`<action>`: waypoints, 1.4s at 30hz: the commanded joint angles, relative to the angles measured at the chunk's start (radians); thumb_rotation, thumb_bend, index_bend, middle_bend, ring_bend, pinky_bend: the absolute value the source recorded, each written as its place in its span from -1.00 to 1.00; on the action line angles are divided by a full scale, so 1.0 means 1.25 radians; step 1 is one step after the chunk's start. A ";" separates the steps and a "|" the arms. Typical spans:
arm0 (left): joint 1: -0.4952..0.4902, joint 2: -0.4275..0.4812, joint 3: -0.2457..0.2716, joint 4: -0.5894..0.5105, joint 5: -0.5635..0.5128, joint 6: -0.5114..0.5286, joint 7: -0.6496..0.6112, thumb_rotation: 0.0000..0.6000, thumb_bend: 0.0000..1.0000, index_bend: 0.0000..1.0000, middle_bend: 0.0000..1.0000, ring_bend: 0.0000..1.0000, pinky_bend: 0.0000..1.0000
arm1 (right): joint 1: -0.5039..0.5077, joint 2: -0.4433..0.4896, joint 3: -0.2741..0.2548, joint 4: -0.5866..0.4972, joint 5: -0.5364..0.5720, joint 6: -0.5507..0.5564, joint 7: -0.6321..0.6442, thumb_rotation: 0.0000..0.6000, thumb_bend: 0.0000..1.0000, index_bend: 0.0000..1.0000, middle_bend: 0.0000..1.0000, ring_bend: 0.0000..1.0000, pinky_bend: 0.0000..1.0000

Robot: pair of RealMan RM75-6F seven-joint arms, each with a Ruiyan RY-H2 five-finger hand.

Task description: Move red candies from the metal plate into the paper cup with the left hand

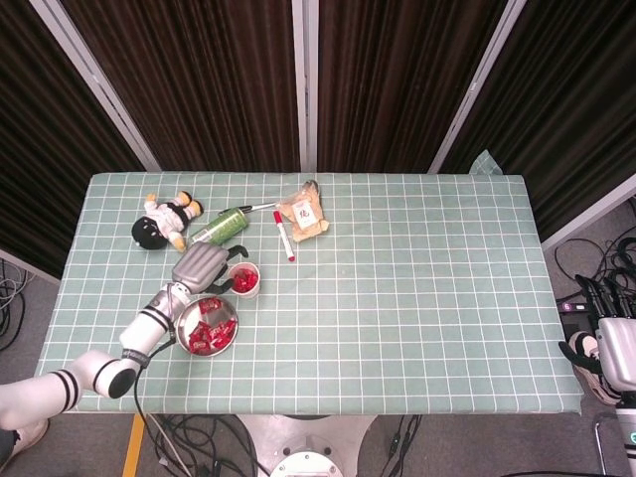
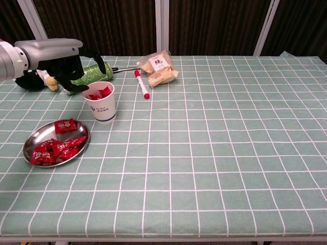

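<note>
Left hand (image 2: 76,69) fingers (image 2: 100,60) spread over the white paper cup (image 2: 100,104), holding nothing I can see; red candies show inside the cup. Below the fingers, more red wrapped candies (image 2: 57,147) lie on the round metal plate (image 2: 31,138): light, crinkly, slippery; pinch one across its body. Forearm reaches in from the left, palm down over the table (image 2: 214,153).
</note>
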 commanded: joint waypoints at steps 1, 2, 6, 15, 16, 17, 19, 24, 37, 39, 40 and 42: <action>0.039 0.024 0.015 -0.027 0.014 0.054 -0.013 1.00 -0.26 -0.36 1.00 0.94 1.00 | 0.000 0.000 0.000 0.001 -0.001 0.001 0.002 1.00 -0.81 -1.00 -0.77 -0.94 -0.66; 0.052 0.032 0.019 -0.036 0.017 0.071 -0.017 1.00 -0.26 -0.36 1.00 0.94 1.00 | 0.000 0.000 0.000 0.001 -0.001 0.001 0.003 1.00 -0.81 -1.00 -0.77 -0.94 -0.66; 0.125 0.072 0.051 -0.078 0.041 0.155 -0.055 1.00 -0.27 -0.30 1.00 0.93 1.00 | 0.000 -0.001 -0.001 0.002 -0.005 0.002 0.005 1.00 -0.81 -1.00 -0.77 -0.94 -0.66; 0.206 0.112 0.148 -0.126 0.121 0.213 -0.026 1.00 -0.33 -0.05 1.00 0.93 1.00 | 0.003 -0.003 -0.003 -0.002 -0.016 0.004 0.002 1.00 -0.81 -1.00 -0.77 -0.94 -0.66; 0.207 0.110 0.155 -0.131 0.128 0.211 -0.021 1.00 -0.34 -0.05 1.00 0.93 1.00 | 0.003 -0.003 -0.003 -0.003 -0.017 0.004 0.002 1.00 -0.81 -1.00 -0.77 -0.94 -0.66; 0.207 0.104 0.161 -0.135 0.137 0.208 -0.014 1.00 -0.35 -0.05 1.00 0.93 1.00 | 0.004 -0.004 -0.003 -0.004 -0.019 0.005 0.001 1.00 -0.81 -1.00 -0.77 -0.94 -0.66; 0.204 0.093 0.164 -0.136 0.145 0.198 -0.009 1.00 -0.36 -0.04 1.00 0.93 1.00 | 0.004 -0.003 -0.003 -0.006 -0.020 0.005 0.000 1.00 -0.81 -1.00 -0.77 -0.94 -0.66; 0.187 0.053 0.161 -0.110 0.154 0.167 0.005 1.00 -0.42 -0.04 1.00 0.93 1.00 | 0.002 0.000 -0.003 -0.010 -0.021 0.010 -0.003 1.00 -0.81 -1.00 -0.77 -0.94 -0.66; 0.136 0.013 0.152 -0.095 0.173 0.092 0.018 1.00 -0.45 -0.03 1.00 0.93 1.00 | -0.001 0.001 -0.006 -0.013 -0.015 0.010 -0.007 1.00 -0.81 -1.00 -0.77 -0.94 -0.66; 0.125 0.014 0.148 -0.097 0.166 0.074 0.025 1.00 -0.43 -0.03 1.00 0.93 1.00 | -0.002 0.001 -0.006 -0.013 -0.015 0.011 -0.007 1.00 -0.81 -1.00 -0.77 -0.94 -0.66; 0.122 0.014 0.147 -0.099 0.163 0.068 0.028 1.00 -0.40 -0.03 1.00 0.93 1.00 | -0.002 0.001 -0.006 -0.013 -0.015 0.011 -0.007 1.00 -0.81 -1.00 -0.77 -0.94 -0.66; 0.117 0.014 0.147 -0.103 0.158 0.057 0.034 1.00 -0.38 -0.03 1.00 0.93 1.00 | -0.003 0.001 -0.006 -0.013 -0.014 0.012 -0.006 1.00 -0.81 -1.00 -0.77 -0.94 -0.66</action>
